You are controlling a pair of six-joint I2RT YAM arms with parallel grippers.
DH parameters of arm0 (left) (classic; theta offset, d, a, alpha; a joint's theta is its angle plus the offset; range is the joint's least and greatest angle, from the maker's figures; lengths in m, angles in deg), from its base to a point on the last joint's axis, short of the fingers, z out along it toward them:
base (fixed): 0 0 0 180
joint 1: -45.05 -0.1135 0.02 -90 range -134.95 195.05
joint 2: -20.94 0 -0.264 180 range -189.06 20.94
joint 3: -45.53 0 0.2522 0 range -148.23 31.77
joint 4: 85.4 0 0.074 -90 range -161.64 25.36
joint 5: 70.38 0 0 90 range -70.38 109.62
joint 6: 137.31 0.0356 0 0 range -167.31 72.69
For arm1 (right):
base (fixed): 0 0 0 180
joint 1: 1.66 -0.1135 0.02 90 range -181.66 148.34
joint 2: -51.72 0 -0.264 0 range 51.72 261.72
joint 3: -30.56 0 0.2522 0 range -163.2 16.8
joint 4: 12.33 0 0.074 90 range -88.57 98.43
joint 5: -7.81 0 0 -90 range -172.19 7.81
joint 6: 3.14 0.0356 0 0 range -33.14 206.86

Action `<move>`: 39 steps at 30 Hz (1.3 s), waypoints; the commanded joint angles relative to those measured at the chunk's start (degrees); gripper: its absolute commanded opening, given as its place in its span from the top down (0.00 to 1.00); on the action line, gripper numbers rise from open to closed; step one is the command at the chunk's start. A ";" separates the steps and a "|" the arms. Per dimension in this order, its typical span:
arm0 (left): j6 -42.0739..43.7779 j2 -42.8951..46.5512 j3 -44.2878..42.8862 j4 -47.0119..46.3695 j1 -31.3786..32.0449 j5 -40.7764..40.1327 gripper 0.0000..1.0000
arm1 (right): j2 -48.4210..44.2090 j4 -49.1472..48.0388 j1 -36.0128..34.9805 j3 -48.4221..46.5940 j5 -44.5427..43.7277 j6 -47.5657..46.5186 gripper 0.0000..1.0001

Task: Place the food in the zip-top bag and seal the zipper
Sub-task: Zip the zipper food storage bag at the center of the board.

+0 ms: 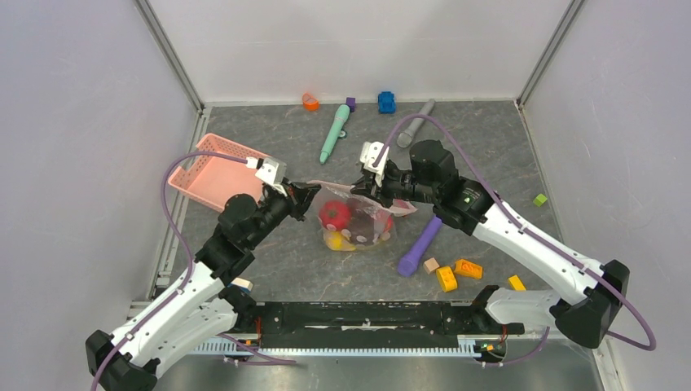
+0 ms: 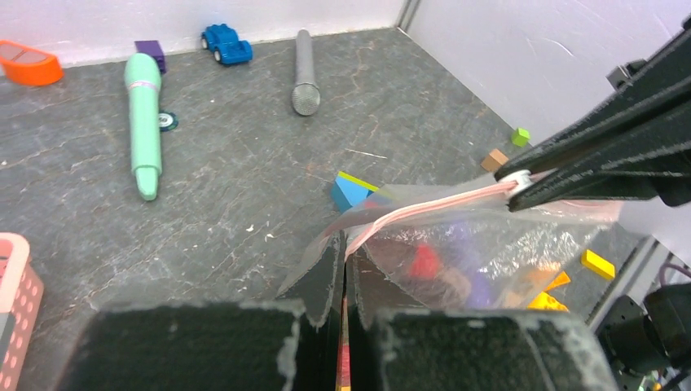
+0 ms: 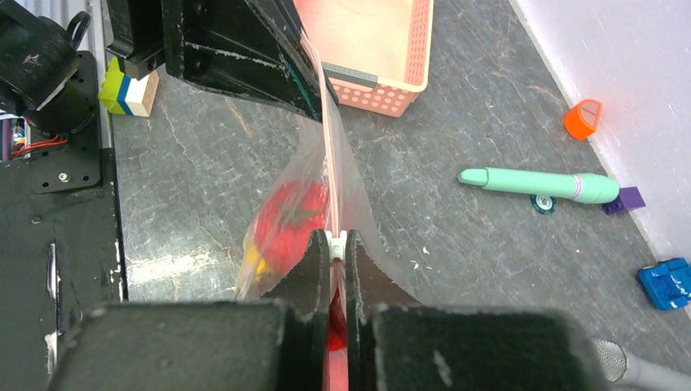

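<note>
Bag strung by its zipper between two clamped grippers

Film this thin is soft, floppy and slick. The zip-top bag (image 1: 364,221) hangs at mid-table, right of the pink basket (image 1: 213,169) and left of the purple stick (image 1: 420,244). It has no shape of its own beyond what the two arms give it.

The food (image 1: 334,214) is already inside: a glossy red piece with yellow and darker ones under it. The load looks light, but it is enough to belly the bag downward and drag on the mouth.

The zipper (image 2: 440,204) is the one stiffer part, so that is where to hold. The left gripper (image 2: 346,254) is pinched tight on the strip's left end. The right gripper (image 3: 336,244) is closed on the strip short of its right end, with the pale slider tab (image 3: 336,237) sitting at its fingertips. The strip is stretched straight between them.

Handling judgement:
- Keep both holds on the strip and not on the film, which would probably slide out or crumple.
- Keep the line taut; a slack track is likely to buckle ahead of the slider.
- The tab is small and smooth — a grip that is off-centre could pop off it.

I cannot tell whether the track is sealed along its whole length.
</note>
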 commanded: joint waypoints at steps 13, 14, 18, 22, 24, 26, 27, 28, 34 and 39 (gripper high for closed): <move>-2.78 1.36 -2.13 0.99 -1.05 -17.17 0.98 | -4.73 0.28 0.82 2.76 -7.17 2.85 1.00; -2.78 1.29 -2.15 1.38 -1.05 -17.90 0.98 | -4.80 0.29 0.82 2.87 -7.88 3.03 1.00; -3.08 0.79 -3.02 3.50 -1.02 -21.48 0.98 | -5.05 0.29 0.82 3.41 -9.08 3.56 1.00; -3.87 0.49 -3.71 5.18 -1.04 -24.76 0.98 | -5.44 0.29 0.82 3.97 -9.56 4.09 1.00; -4.36 0.18 -3.96 5.65 -1.05 -26.09 0.98 | -5.70 0.37 0.88 4.25 -10.11 4.28 1.00; -4.68 -0.06 -4.26 7.33 -1.05 -27.23 0.98 | -6.01 0.31 0.92 4.61 -10.50 4.45 1.00; -4.90 -0.21 -4.43 7.78 -1.05 -27.78 0.98 | -6.13 0.50 0.91 4.80 -10.67 4.45 1.00; -4.97 -0.42 -4.62 8.18 -1.05 -28.15 0.98 | -6.14 0.67 0.91 4.79 -11.07 4.45 1.00; -5.58 -0.95 -5.12 9.88 -1.05 -31.08 0.98 | -6.47 1.27 0.93 4.97 -12.43 4.42 1.00; -5.59 -1.45 -5.57 10.96 -1.04 -32.58 0.98 | -6.83 1.78 0.98 5.43 -13.28 4.49 1.00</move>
